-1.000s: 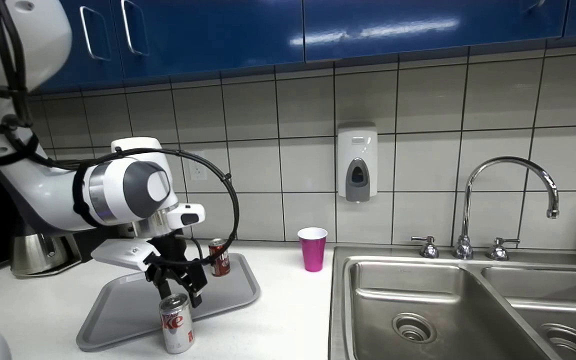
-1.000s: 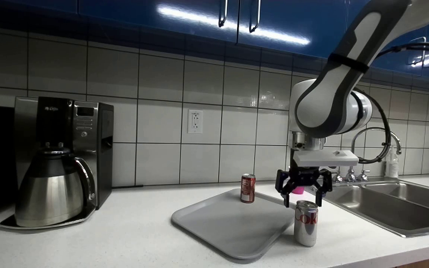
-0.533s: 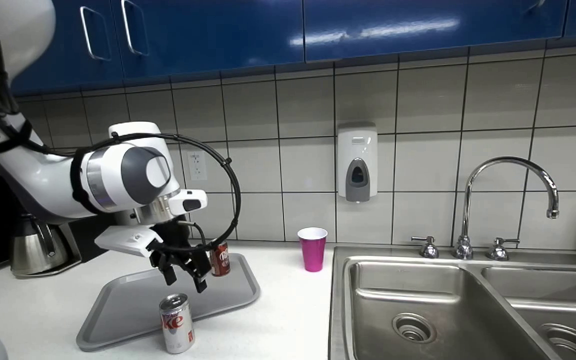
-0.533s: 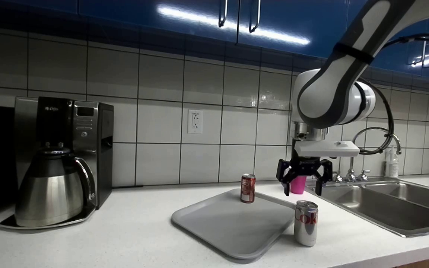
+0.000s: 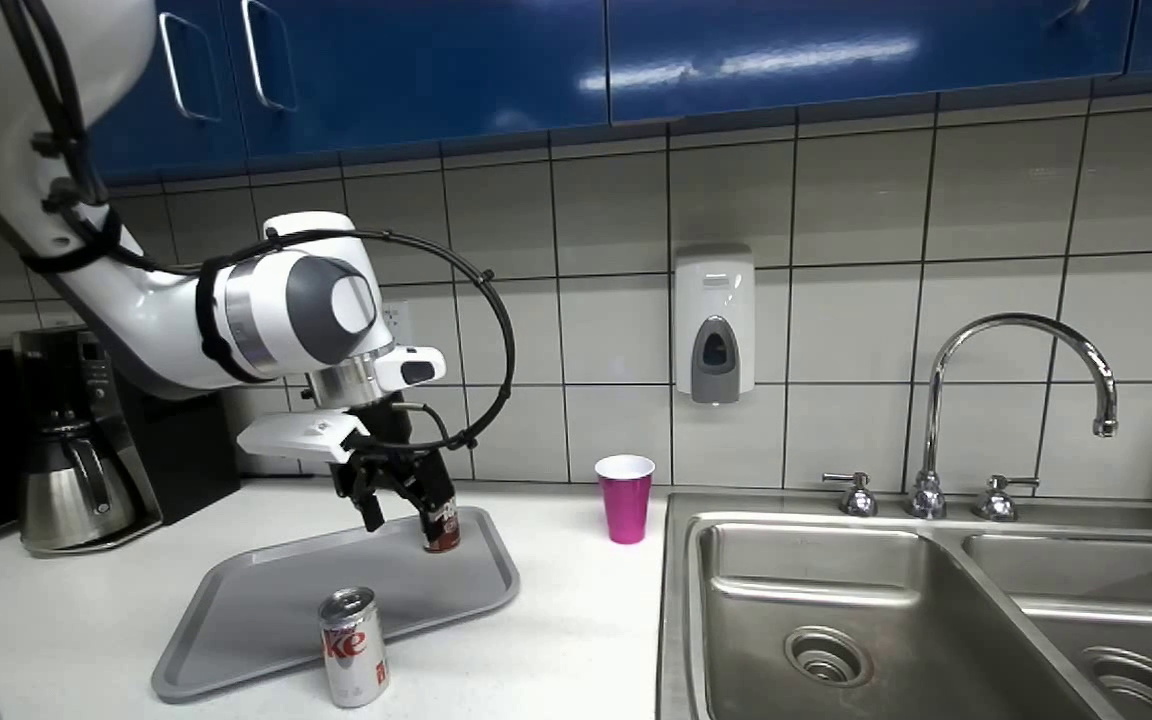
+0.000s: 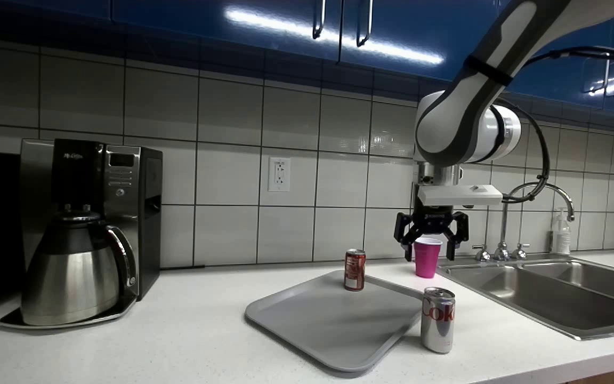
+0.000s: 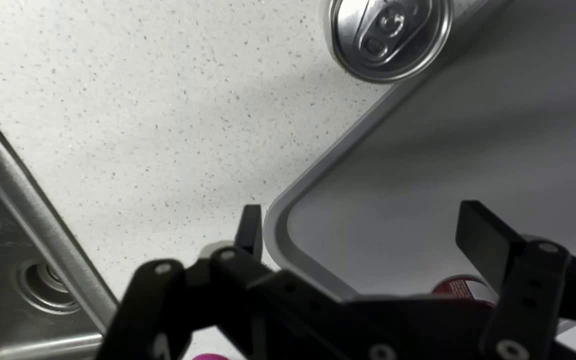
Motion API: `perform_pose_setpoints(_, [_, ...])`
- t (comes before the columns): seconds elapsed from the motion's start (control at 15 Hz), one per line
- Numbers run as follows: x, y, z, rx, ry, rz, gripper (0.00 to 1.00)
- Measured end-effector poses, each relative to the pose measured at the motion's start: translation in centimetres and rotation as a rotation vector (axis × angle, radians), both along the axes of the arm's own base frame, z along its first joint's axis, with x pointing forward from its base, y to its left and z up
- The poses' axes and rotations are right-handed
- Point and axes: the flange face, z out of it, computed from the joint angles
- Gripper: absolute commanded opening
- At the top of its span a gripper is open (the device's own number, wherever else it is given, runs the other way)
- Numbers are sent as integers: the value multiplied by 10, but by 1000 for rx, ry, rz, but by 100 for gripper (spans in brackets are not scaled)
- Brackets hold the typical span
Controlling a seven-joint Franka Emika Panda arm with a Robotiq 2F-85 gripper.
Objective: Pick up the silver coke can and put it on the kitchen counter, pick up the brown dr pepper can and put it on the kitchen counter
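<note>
I am holding the claw [image 7: 363,225] aloft, its two fingers [image 7: 252,227] standing wide apart with only air between them; in the wrist view they are framing a corner of the grey tray [image 7: 408,175]. In an exterior view a finger is overlapping the upper part of the brown dr pepper can [image 5: 444,541]; in an exterior view where the pink cup [image 6: 427,265] is showing behind the claw, a gap is separating claw from can. That can is standing upright on the tray, toward the back edge of the kitchen counter [image 6: 190,330]. The silver coke can [image 6: 438,328] is standing upright on the counter itself, just beside the tray and near the front edge; whether it is touching the rim, I cannot tell. The wrist view is showing its lid from above, while both exterior views are presenting part of its red lettering. The wall dispenser [image 5: 715,325] is appearing in an exterior view alone. Of the containers, the tray is bearing the dr pepper can; the cup is standing upright near the back edge, between tray and steel sink [image 5: 816,560], its contents hidden. Along that same edge, across the tray, a steel carafe [image 6: 72,288] is sitting in the coffee maker [image 6: 150,224], its contents likewise hidden.
</note>
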Motion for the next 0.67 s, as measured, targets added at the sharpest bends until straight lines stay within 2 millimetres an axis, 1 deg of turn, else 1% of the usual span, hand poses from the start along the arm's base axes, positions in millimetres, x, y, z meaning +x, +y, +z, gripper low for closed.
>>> perform_pose_setpoints(0.2, [-2,1,-4,0,9,2,100])
perform_pose_setpoints(0.67, [-2,1,-4,0,10,2,100])
